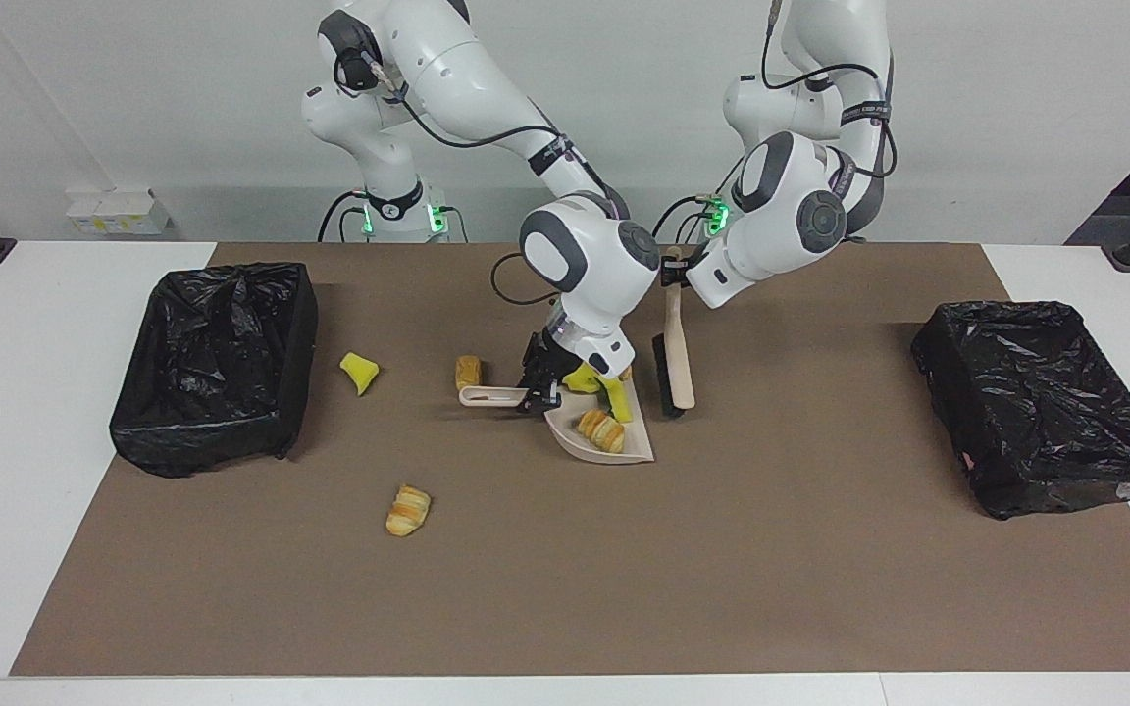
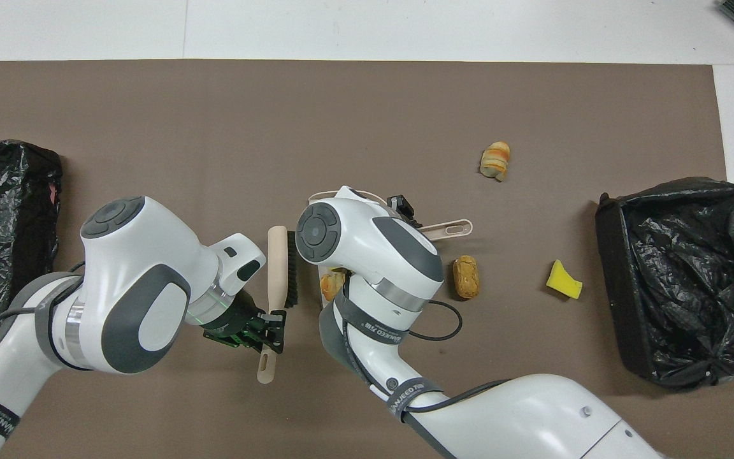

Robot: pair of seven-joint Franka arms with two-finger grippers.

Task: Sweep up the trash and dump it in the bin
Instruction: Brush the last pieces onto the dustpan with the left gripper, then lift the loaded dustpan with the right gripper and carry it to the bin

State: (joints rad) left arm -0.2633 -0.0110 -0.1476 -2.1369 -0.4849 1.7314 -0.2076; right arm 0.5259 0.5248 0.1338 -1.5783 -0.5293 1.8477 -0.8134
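Nearest the robots, the left gripper (image 1: 671,277) stood clamped on the handle of a hand brush (image 1: 675,363), whose bristles lay just beside a beige dustpan (image 1: 614,446). Meanwhile the right gripper (image 1: 538,390) was closed on the dustpan's handle, its arm hiding much of the pan from above. Inside the pan sat a striped pastry toy (image 1: 601,430) and yellow sponge wedges (image 1: 614,400). A bread toy (image 1: 468,372) lay close to the handle, another sponge wedge (image 1: 359,372) near the black-lined bin (image 1: 217,368). Farthest out lay a second pastry toy (image 1: 408,511). A second bin (image 1: 1044,404) sat at the left arm's end.
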